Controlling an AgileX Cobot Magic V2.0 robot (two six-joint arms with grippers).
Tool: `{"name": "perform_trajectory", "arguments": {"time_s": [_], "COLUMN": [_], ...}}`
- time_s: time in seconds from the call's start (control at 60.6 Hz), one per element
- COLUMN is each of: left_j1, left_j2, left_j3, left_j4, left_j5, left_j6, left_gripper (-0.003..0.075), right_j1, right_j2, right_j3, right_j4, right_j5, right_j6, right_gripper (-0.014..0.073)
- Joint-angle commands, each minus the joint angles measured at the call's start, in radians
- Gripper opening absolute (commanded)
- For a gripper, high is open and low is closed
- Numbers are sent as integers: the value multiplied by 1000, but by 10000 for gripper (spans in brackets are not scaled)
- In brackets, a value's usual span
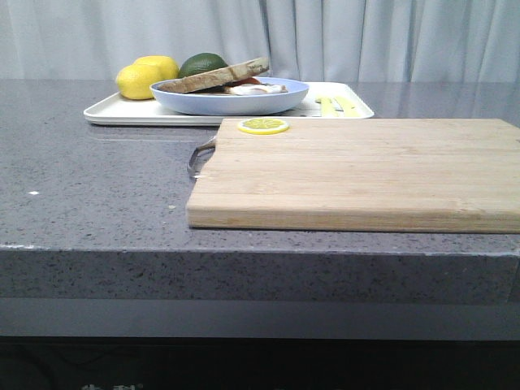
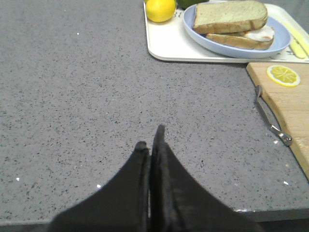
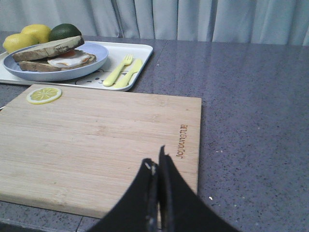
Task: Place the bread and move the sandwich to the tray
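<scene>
The sandwich (image 1: 223, 79) lies on its pale-blue plate (image 1: 229, 101) on the white tray (image 1: 122, 110) at the far left. The bread (image 2: 229, 16) is its top slice, leaning over the fried egg (image 3: 70, 59) and the lower slice. The sandwich also shows in the left wrist view (image 2: 241, 29) and the right wrist view (image 3: 50, 54). My left gripper (image 2: 150, 137) is shut and empty over bare counter, well short of the tray (image 2: 169, 46). My right gripper (image 3: 155, 162) is shut and empty over the near edge of the cutting board. Neither gripper shows in the front view.
A light wooden cutting board (image 1: 366, 171) with a metal handle (image 1: 199, 156) fills the centre and right; a lemon slice (image 1: 263, 126) lies on its far left corner. Two lemons (image 1: 146, 77) and an avocado (image 1: 203, 63) sit on the tray behind the plate. A yellow fork and knife lie at the tray's right end.
</scene>
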Motion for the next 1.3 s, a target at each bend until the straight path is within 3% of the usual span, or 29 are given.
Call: {"name": "perform_trajectory", "arguments": {"time_s": [0.0, 0.214, 0.874, 1.287], "left_j1": [1, 1, 2, 91], "left_j2": [-84, -225, -231, -439], "left_j3": [11, 44, 53, 325], "left_j4": [-15, -15, -15, -4], "left_j5": [-90, -118, -139, -337], "left_j6": [-1, -1, -1, -1], "left_gripper": [-19, -19, -19, -19], "right_j1": [-5, -5, -5, -5], "right_j2": [8, 8, 8, 8], "right_j3": [-28, -28, -28, -28], "right_j4": [-2, -2, -2, -2], "right_j5": [-73, -69, -67, -65], "right_j6": [3, 3, 3, 3], "right_gripper": [-60, -60, -60, -60]}}
